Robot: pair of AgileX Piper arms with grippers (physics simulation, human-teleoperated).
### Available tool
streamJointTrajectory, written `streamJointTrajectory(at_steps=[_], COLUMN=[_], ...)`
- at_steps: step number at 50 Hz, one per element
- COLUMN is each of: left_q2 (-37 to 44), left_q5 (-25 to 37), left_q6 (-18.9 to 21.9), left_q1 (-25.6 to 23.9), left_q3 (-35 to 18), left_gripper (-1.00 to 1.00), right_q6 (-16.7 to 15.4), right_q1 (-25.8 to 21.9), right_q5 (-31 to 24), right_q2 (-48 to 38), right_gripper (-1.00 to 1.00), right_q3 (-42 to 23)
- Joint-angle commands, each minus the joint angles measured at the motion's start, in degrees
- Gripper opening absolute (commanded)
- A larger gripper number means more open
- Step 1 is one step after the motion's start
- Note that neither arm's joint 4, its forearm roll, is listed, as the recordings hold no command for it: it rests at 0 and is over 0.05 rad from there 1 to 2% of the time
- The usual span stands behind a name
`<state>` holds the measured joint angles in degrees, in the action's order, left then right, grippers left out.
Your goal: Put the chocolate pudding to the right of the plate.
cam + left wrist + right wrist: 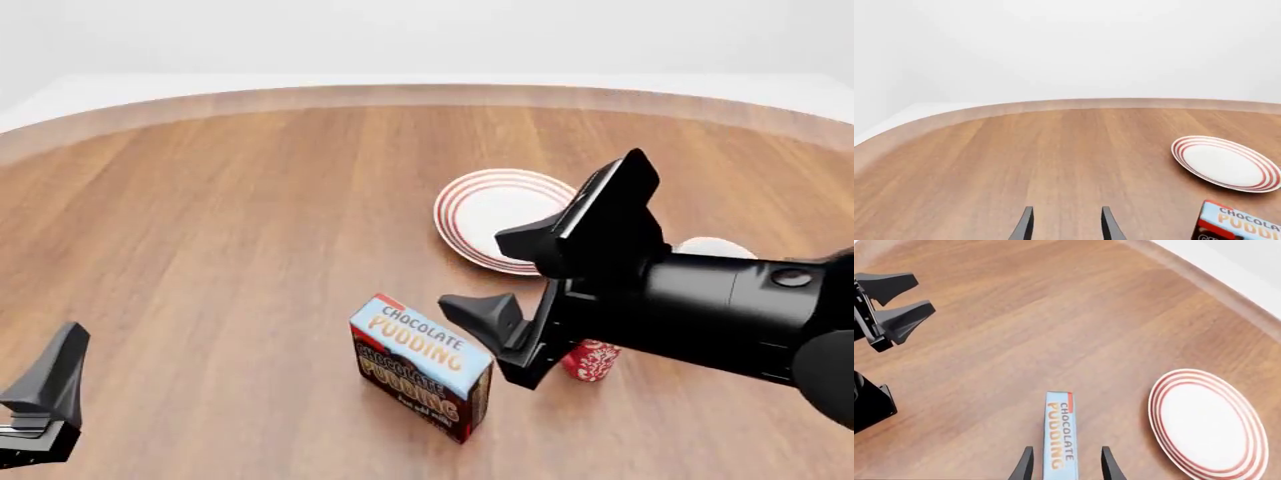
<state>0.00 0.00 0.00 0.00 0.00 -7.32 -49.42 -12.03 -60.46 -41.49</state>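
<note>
1. I count one chocolate pudding (422,366), one plate (497,218), one red can (590,360) and part of one white mug (714,247), all on the wooden table (214,220).
2. In the front view the chocolate pudding stands upright on the table, at about 7 o'clock from the plate and well apart from it.
3. My right fingers (510,276) hang above the table with their jaws spread and nothing between them. They hover just at 2 o'clock from the carton's top in the front view.
4. In the right wrist view the carton's light-blue top (1058,435) runs up the gap between my two fingertips (1026,463); I cannot tell whether they touch it.
5. My left fingers (1065,223) are also spread and bare, low at the table's near left corner, well apart from the carton at about 9 o'clock from it.
6. The red can sits just at 3 o'clock from the carton, partly hidden by my right arm.
</note>
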Motion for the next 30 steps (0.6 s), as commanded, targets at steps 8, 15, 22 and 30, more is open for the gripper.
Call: streamJointTrajectory(at_steps=[8,15,22,30], left_q2=[0.0,0.0,0.0,0.0], left_q5=[0.0,0.0,0.0,0.0], left_q6=[0.0,0.0,0.0,0.0], left_q1=[0.0,0.0,0.0,0.0], left_q3=[0.0,0.0,0.0,0.0], left_gripper=[1.0,1.0,1.0,1.0], right_q6=[0.5,-0.5,-1.1,-1.1], right_q1=[-0.6,-0.9,-0.6,0.0], right_q5=[3.0,3.0,3.4,4.7], right_q2=[-4.3,-6.7,-8.4,-10.0], right_gripper=[1.0,1.0,1.0,1.0], right_q3=[0.4,-1.1,-2.1,-1.9])
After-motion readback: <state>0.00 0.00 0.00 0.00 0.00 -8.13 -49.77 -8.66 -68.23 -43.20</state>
